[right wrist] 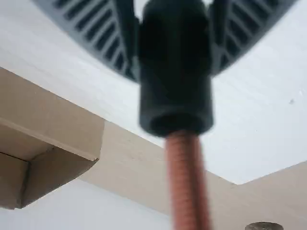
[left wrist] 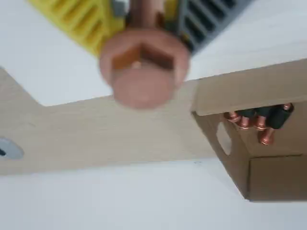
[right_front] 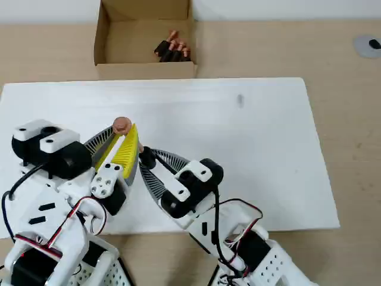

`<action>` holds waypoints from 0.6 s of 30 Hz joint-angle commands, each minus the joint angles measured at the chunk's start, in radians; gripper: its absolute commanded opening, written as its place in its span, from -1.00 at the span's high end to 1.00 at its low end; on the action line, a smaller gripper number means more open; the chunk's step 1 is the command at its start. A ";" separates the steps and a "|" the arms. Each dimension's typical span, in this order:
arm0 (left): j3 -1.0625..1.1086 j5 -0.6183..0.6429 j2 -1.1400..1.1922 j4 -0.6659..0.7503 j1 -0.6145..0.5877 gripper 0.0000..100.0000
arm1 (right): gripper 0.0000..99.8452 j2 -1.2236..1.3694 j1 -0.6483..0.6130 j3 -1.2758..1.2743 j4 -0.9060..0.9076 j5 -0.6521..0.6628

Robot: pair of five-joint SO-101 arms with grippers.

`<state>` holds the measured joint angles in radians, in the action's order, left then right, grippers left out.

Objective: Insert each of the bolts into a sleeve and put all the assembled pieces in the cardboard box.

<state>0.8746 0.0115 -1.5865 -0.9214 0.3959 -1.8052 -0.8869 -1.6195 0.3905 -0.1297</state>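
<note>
My left gripper (right_front: pixel 121 132), with one yellow and one grey finger, is shut on a copper bolt (right_front: pixel 122 125) over the white mat. In the left wrist view the bolt's hex head (left wrist: pixel 142 67) points away from the left gripper (left wrist: pixel 144 14). Close beside it, my right gripper (right_front: pixel 146 158) is shut on a black sleeve (right_front: pixel 147 157). In the right wrist view the sleeve (right wrist: pixel 175 72) sits between the grey fingers of the right gripper (right wrist: pixel 175 28), and a copper threaded shaft (right wrist: pixel 187 182) sticks out of its end. The cardboard box (right_front: pixel 107 42) stands at the back and holds several assembled pieces (right_front: pixel 172 49).
The white mat (right_front: pixel 250 155) covers most of the wooden table (right_front: pixel 345 119). A grey disc (right_front: pixel 367 44) lies at the far right edge. The box (left wrist: pixel 240 143) with its pieces (left wrist: pixel 259 120) lies beyond the left gripper, and the box (right wrist: pixel 43 143) also appears in the right wrist view.
</note>
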 commanded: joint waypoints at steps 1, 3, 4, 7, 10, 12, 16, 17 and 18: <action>-0.006 0.040 0.008 0.025 -0.008 0.99 | 0.98 -0.044 0.007 0.035 -0.028 -0.008; -0.006 0.043 0.008 0.025 -0.008 0.99 | 0.98 -0.044 0.008 0.035 -0.028 -0.008; -0.006 0.043 0.008 0.025 -0.008 0.99 | 0.98 -0.044 0.010 0.035 -0.028 -0.008; -0.006 0.044 0.008 0.025 -0.008 0.99 | 0.98 -0.044 0.010 0.035 -0.028 -0.008; -0.006 0.044 0.008 0.020 0.003 0.99 | 0.98 -0.044 0.007 0.035 -0.028 -0.008; -0.005 0.044 0.008 0.017 0.032 0.99 | 0.98 -0.044 0.007 0.035 -0.028 -0.008; -0.002 0.044 0.008 0.017 0.043 0.99 | 0.98 -0.044 0.010 0.039 -0.028 -0.008; 0.003 0.044 0.008 0.018 0.043 0.99 | 0.98 -0.044 0.010 0.044 -0.028 -0.008; 0.012 0.044 0.008 0.021 0.043 0.99 | 0.98 -0.044 0.010 0.045 -0.028 -0.008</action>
<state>0.8792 0.0453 -1.5804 -0.9214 0.4250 -1.8052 -0.8869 -1.6195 0.3905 -0.1297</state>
